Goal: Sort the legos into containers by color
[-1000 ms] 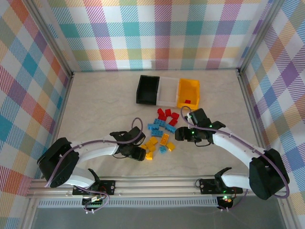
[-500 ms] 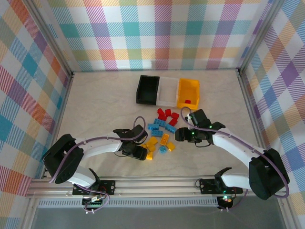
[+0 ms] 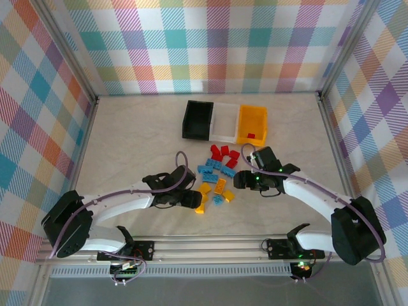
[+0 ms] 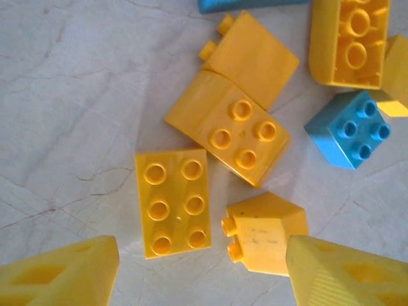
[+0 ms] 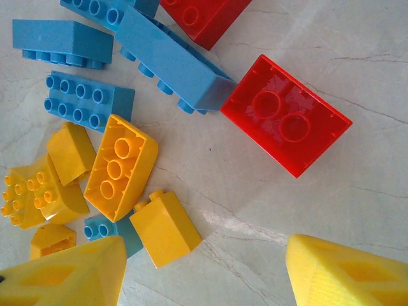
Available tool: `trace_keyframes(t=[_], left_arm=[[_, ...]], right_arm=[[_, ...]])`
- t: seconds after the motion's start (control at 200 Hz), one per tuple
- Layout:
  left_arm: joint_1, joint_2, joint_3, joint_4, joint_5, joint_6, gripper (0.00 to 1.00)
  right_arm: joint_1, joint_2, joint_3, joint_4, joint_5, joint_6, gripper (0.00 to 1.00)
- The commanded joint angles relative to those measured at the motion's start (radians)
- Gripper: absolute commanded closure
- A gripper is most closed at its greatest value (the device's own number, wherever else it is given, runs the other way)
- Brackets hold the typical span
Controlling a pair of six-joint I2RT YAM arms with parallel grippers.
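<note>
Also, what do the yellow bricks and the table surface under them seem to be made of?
The yellow bricks look like hard moulded plastic, smooth and slightly glossy: crisp round studs, even colour, soft highlights on the faces. The table surface looks like pale stone or a marble-patterned laminate with a light sheen: thin dark veins run across it. Which of the two it is, the look leaves open.

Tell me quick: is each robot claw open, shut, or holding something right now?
Left gripper: open, holding nothing, over yellow legos.
Right gripper: open, holding nothing.
</note>
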Motion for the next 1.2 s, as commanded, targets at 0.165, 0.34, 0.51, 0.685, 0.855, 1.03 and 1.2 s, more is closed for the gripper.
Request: trace_keyframes(t=[0.165, 0.34, 0.51, 0.685, 0.855, 1.03, 1.2], left_arm=[[-0.014, 0.071, 0.044, 0.019, -0.047, -0.016, 0.30], [-0.014, 0.137, 0.074, 0.007, -0.058, 0.002, 0.34], [-0.015, 0.179, 0.082, 0.001, -0.070, 0.012, 0.38], [-0.014, 0.201, 0.084, -0.014, -0.089, 0.018, 0.43], [-0.014, 0.222, 0.093, -0.027, -0.106, 0.031, 0.51], [-0.014, 0.240, 0.101, -0.025, -0.105, 0.033, 0.66], [-0.014, 0.211, 0.111, -0.060, -0.117, 0.039, 0.74]], right_arm=[[0.005, -0.039, -0.026, 0.000, 0.003, 0.002, 0.33], [0.005, -0.037, -0.028, 0.002, 0.002, 0.002, 0.33], [0.005, -0.036, -0.026, 0.001, 0.003, 0.000, 0.33], [0.005, -0.031, -0.024, 0.000, 0.004, -0.003, 0.33], [0.005, -0.022, -0.015, 0.004, -0.001, -0.002, 0.33], [0.005, -0.011, -0.006, 0.005, -0.005, -0.003, 0.33], [0.005, -0.013, -0.003, 0.002, -0.001, -0.007, 0.33]])
